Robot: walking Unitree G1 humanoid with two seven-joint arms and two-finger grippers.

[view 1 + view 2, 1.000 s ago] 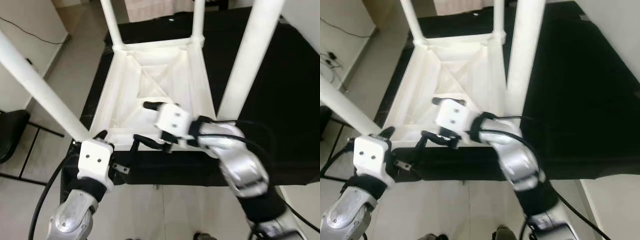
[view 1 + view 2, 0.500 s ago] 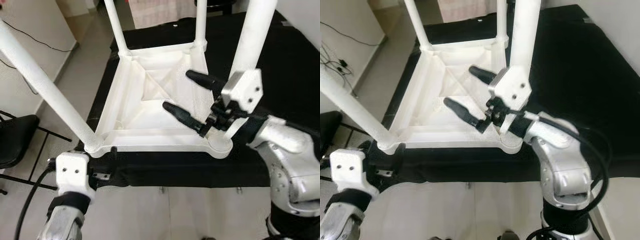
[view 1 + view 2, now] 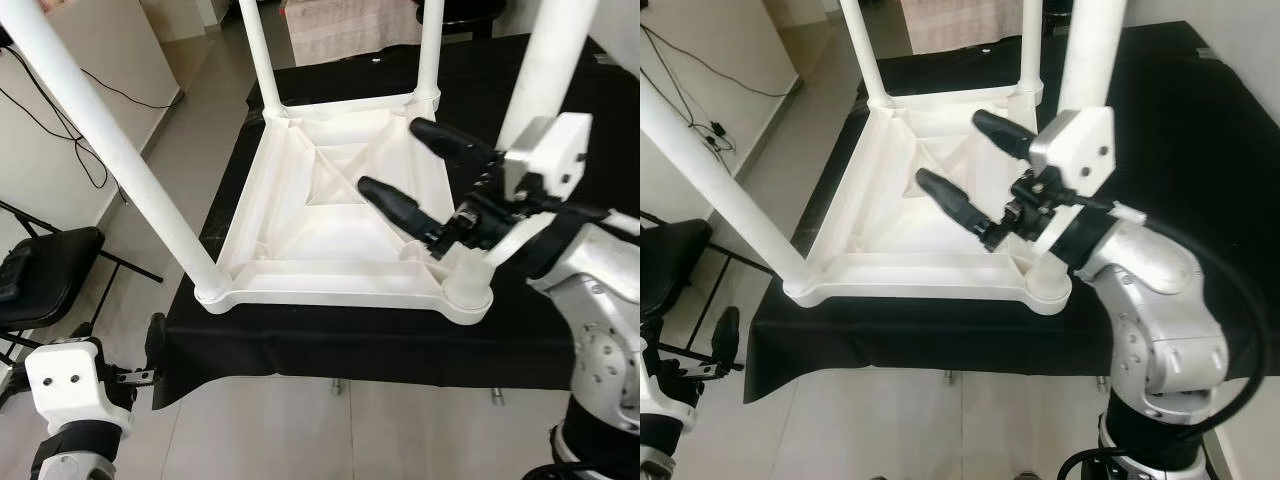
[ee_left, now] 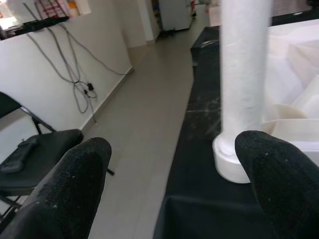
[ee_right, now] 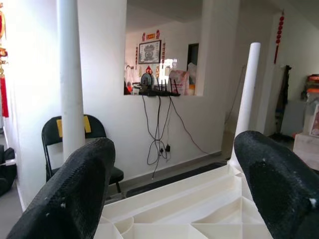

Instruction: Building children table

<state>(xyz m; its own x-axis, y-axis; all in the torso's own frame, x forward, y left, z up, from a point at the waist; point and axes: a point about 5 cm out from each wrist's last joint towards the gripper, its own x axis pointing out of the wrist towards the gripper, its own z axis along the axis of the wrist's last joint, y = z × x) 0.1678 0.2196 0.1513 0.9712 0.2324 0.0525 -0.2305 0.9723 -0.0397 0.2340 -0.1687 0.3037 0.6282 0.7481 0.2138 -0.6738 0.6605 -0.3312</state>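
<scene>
Ribbed white plastic table [image 3: 320, 215] – upturned, round legs; right gripper [image 3: 412, 172] spread.

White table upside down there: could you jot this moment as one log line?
table: inverted on black-covered surface, four legs up | right gripper: open, over underside beside near-right leg | left gripper: open, low, facing near-left leg

Readable text: none
Framed wall picture [image 5: 150, 51]: maybe has characters, too small to read

Grey tiled floor [image 3: 190, 130]; white wall [image 3: 60, 150]; black folding chair [image 3: 40, 280]
</scene>
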